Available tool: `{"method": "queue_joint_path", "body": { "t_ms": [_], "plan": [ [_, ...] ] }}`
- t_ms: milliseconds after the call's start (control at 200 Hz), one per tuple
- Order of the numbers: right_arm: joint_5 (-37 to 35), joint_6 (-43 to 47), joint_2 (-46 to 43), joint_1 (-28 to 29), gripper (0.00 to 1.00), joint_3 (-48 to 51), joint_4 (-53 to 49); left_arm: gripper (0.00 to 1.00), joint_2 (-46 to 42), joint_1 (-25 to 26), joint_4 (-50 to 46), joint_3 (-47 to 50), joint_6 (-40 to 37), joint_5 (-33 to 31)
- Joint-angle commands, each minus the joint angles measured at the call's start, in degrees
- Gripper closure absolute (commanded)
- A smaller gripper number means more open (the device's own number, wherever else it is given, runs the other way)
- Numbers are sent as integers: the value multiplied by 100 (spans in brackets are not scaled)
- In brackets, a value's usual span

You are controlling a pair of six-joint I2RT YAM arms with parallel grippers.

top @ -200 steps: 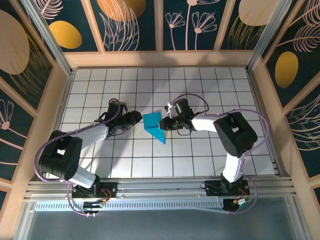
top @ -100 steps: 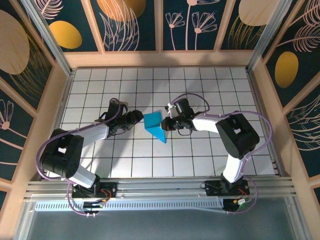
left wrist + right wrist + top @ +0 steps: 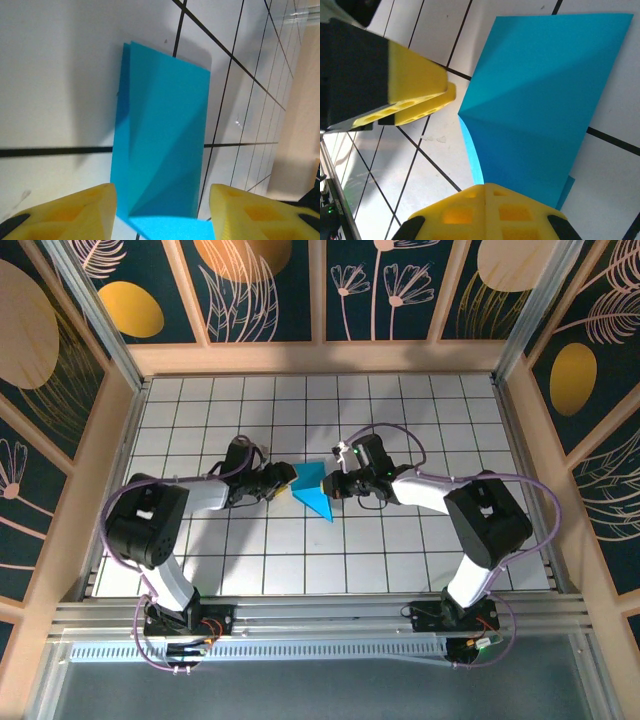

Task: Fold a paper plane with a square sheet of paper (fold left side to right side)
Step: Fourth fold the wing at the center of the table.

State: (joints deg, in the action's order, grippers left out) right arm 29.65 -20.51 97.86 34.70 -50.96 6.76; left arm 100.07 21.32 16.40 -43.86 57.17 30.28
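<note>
Right pincer (image 3: 485, 191): clenched. In the right wrist view its two yellow fingers meet with no gap, and the near edge of the sheet of paper (image 3: 540, 95) runs in under the tips. Finding: grasping the sheet.

Left pincer (image 3: 162, 214): released. In the left wrist view its yellow fingers (image 3: 75, 210) stand clearly apart. The end of the sheet lies in the gap between them, filling nearly all of it from side to side. Whether either finger touches the paper cannot be told.

Sheet of paper (image 3: 314, 490): bright cyan-blue and already folded, with more than one layer showing along an edge and diagonal creases shading the upper face. In the top view it lies close to the middle of the table (image 3: 420, 420), its pointed corner aimed at about 5 o'clock. Part of it seems raised off the surface, though how far cannot be told.

Relative positions, top view: the left pincer is at the sheet's 9 o'clock and the right pincer at its 3 o'clock, tips facing each other across the paper.

Surroundings: the table is white with a dark grid. Both arm bases are bolted at its 6 o'clock edge. Wooden-framed dark panels (image 3: 270, 290) with leaf and disc patterns enclose the other sides.
</note>
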Motion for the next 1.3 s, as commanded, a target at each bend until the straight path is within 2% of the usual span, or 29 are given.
{"method": "queue_joint_path", "body": {
  "t_ms": [0, 135, 225, 445, 566, 626, 741, 806, 936, 1076, 1296],
  "plan": [
    [75, -76, -223, -28, 100, 69, 207, 50, 281, -21, 318, -201, 75, 331],
    [85, -84, -250, -44, 100, 93, 242, 52, 484, -22, 381, -345, 102, 332],
    [97, -93, -268, -47, 100, 114, 264, 57, 590, -18, 441, -404, 115, 394],
    [6, -128, -318, -100, 100, 174, 250, 81, 607, -20, 495, -419, 59, 320],
    [-371, -42, -428, -117, 84, 77, -139, 91, 442, -18, 326, -376, -26, 148],
    [-612, 1, -524, -125, 80, -18, -426, 94, 350, -22, 294, -331, -23, 107],
    [-1322, 66, -668, -113, 68, -375, -1266, 96, 108, 3, 260, -241, 78, 23],
    [-1841, 47, -758, -32, 65, -585, -1798, 96, -40, 38, 267, -185, 208, -49],
    [-2643, -139, -938, 395, 64, -950, -2610, 98, -396, 130, 217, -76, 568, -349],
    [-3486, -707, -812, 1126, 64, -1276, -3278, 98, -639, 235, 505, 199, 1181, -642],
    [-4157, -1188, -465, 2088, 58, -1229, -3177, 99, -865, 328, 1110, 611, 2004, -923]
  ]
}}
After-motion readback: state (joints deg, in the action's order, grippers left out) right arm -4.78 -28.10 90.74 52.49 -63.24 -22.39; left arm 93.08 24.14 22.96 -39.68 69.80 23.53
